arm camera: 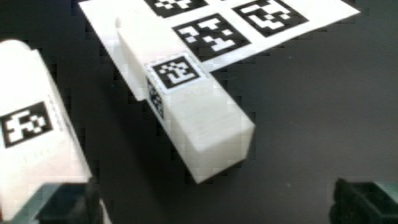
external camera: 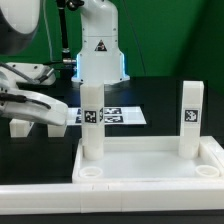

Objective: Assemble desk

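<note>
I hold the gripper point(arm camera: 214, 204) with its fingers point(arm camera: 63, 203) spread wide and empty over the loose leg point(arm camera: 199, 125) lying by the marker board point(arm camera: 231, 25), seemingly ready to straddle it, while the tabletop point(external camera: 150, 165) sits nearby carrying two standing legs point(external camera: 92, 125) in its sockets.

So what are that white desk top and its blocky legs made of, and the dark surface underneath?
The tabletop looks like white moulded plastic, smooth with a faint sheen on its rim and round sockets. The legs seem the same plastic; their black-and-white tags look like printed stickers. The table is black and matt, possibly cloth or rubber; the pictures leave that open.
</note>
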`<state>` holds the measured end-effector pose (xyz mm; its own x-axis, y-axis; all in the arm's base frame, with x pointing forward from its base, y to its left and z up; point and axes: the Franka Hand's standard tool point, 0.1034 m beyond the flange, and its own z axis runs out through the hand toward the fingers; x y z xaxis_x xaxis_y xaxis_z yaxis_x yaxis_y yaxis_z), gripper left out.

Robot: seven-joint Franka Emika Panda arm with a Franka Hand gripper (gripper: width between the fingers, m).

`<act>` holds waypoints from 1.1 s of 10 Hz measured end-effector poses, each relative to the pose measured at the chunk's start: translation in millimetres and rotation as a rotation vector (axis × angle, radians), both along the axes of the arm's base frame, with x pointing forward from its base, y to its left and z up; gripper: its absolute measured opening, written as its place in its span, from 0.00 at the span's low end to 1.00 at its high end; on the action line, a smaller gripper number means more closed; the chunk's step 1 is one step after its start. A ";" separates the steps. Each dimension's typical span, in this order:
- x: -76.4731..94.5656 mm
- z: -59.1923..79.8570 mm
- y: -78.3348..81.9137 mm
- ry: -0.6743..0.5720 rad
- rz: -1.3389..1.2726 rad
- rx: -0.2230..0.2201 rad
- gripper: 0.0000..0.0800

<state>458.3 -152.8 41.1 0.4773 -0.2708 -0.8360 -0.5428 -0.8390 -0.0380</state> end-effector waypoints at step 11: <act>-20.5 -7.0 25.3 -0.059 0.015 -0.046 0.81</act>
<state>437.8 -127.5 34.0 0.5301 -0.3007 -0.7928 -0.5276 -0.8489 -0.0308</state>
